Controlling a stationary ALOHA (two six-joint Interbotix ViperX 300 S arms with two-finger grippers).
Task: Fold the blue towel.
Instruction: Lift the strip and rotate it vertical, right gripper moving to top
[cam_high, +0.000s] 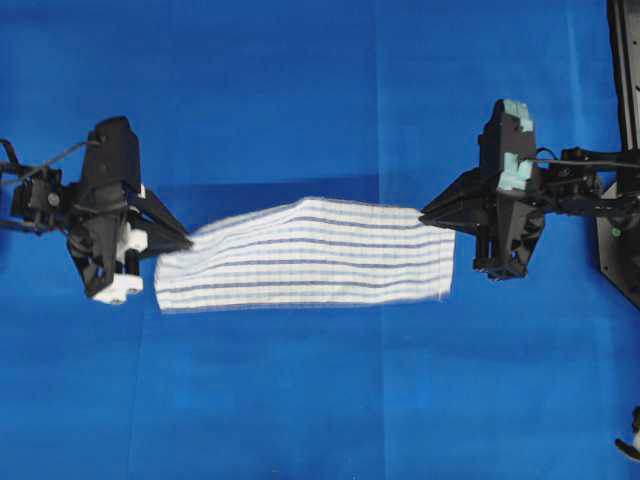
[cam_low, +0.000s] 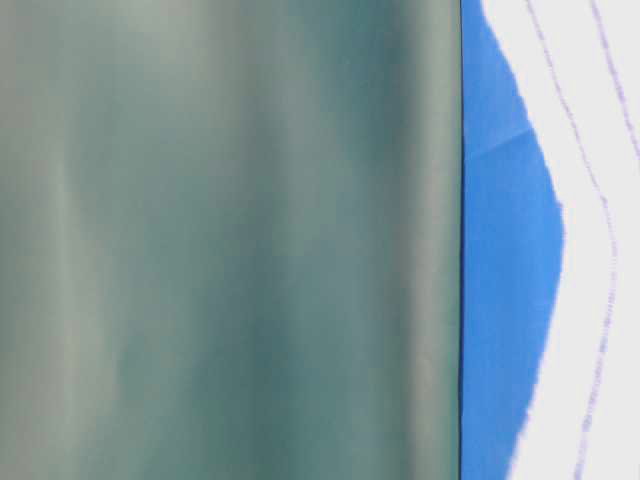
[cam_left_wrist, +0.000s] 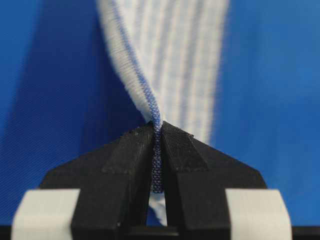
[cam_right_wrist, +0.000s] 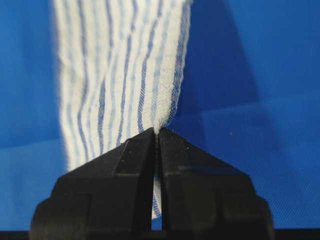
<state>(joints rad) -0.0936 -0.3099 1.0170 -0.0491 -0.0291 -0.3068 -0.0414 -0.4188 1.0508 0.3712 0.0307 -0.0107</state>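
The blue towel (cam_high: 305, 255), white with thin blue stripes, hangs stretched between my two grippers over the blue table covering. My left gripper (cam_high: 188, 240) is shut on the towel's left far corner; in the left wrist view the cloth edge (cam_left_wrist: 157, 150) is pinched between the black fingers. My right gripper (cam_high: 424, 213) is shut on the right far corner, and the right wrist view shows the towel (cam_right_wrist: 120, 75) running away from the closed fingertips (cam_right_wrist: 156, 131). The towel's near edge droops toward the table. At table level a strip of towel (cam_low: 590, 240) fills the right side.
The plain blue table covering (cam_high: 320, 400) spreads under everything. A black stand (cam_high: 625, 200) sits at the right edge of the overhead view. A blurred grey-green surface (cam_low: 230, 240) blocks most of the table-level view.
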